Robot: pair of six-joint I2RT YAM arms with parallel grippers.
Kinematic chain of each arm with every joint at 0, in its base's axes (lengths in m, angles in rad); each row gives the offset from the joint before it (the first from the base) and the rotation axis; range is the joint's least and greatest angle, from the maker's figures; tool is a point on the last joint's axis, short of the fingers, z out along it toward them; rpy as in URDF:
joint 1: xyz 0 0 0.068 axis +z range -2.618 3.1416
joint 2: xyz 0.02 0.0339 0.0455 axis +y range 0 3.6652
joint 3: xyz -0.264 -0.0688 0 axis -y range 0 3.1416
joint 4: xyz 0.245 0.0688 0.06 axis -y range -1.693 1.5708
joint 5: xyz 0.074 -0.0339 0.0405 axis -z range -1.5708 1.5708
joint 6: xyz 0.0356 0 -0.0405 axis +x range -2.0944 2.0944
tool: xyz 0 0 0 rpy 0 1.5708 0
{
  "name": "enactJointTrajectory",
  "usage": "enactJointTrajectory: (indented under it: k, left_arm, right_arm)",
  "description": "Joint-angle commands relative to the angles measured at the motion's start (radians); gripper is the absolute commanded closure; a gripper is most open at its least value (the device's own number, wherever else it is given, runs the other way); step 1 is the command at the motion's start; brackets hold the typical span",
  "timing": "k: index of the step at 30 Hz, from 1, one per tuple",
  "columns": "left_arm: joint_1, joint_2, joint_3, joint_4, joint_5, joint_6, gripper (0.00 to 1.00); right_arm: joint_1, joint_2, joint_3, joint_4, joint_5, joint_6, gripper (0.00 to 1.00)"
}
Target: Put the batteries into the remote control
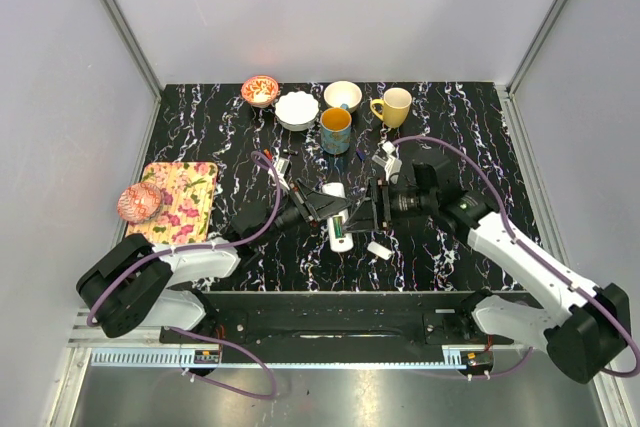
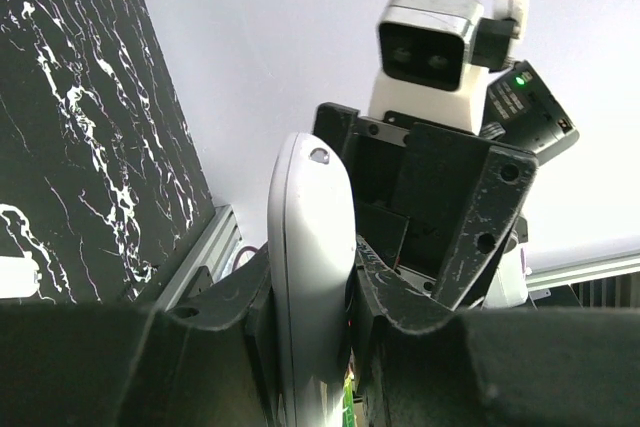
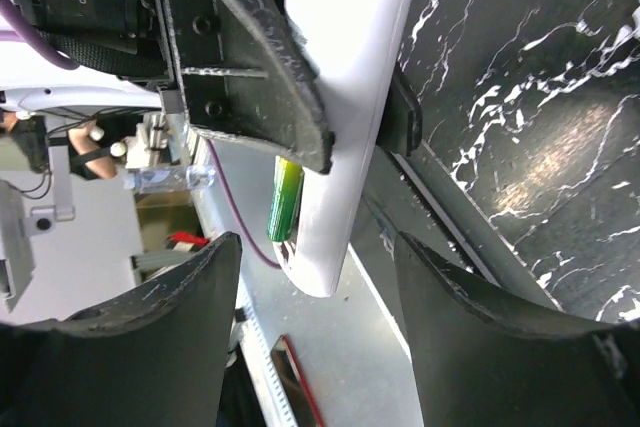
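The white remote control [image 1: 336,195] is in the air above the middle of the table, gripped across its thickness by my left gripper [image 1: 325,207]. In the left wrist view the remote [image 2: 310,217] stands between the shut fingers of that gripper [image 2: 312,307]. A green battery [image 1: 341,237] lies in the remote's slot at its near end; it also shows in the right wrist view [image 3: 285,197] against the remote [image 3: 350,117]. My right gripper [image 1: 374,209] is open and empty just right of the remote, its fingers [image 3: 180,347] spread wide around the remote's end.
A small white chip [image 1: 378,249] lies on the table near the remote. Bowls [image 1: 296,110], a blue-and-yellow mug [image 1: 336,130] and a yellow mug [image 1: 394,106] stand at the back. A floral cloth [image 1: 185,197] with a pink object lies at the left.
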Motion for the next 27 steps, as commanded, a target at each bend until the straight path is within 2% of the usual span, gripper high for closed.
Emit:
enactJointTrajectory:
  k: [1, 4, 11, 16, 21, 27]
  left_arm:
    - [0.007, -0.02, 0.012, 0.018, 0.015, -0.02, 1.0]
    - [0.007, -0.011, 0.011, 0.047, 0.028, -0.031, 1.0]
    - [0.008, -0.005, 0.008, 0.082, 0.035, -0.037, 1.0]
    - [0.007, -0.014, 0.025, 0.067, 0.043, -0.026, 1.0]
    - [0.007, -0.011, 0.02, 0.074, 0.043, -0.026, 1.0]
    - [0.007, -0.008, 0.018, 0.09, 0.045, -0.031, 1.0]
  right_arm:
    - [-0.003, -0.064, 0.044, -0.048, 0.092, -0.094, 0.32]
    - [-0.004, -0.062, 0.021, -0.036, 0.097, -0.067, 0.32]
    - [-0.004, -0.032, -0.102, 0.26, -0.03, 0.149, 0.32]
    - [-0.004, -0.007, -0.14, 0.376, -0.064, 0.223, 0.33]
    - [-0.004, 0.019, -0.155, 0.452, -0.092, 0.275, 0.36]
    - [-0.004, 0.044, -0.171, 0.501, -0.113, 0.302, 0.46]
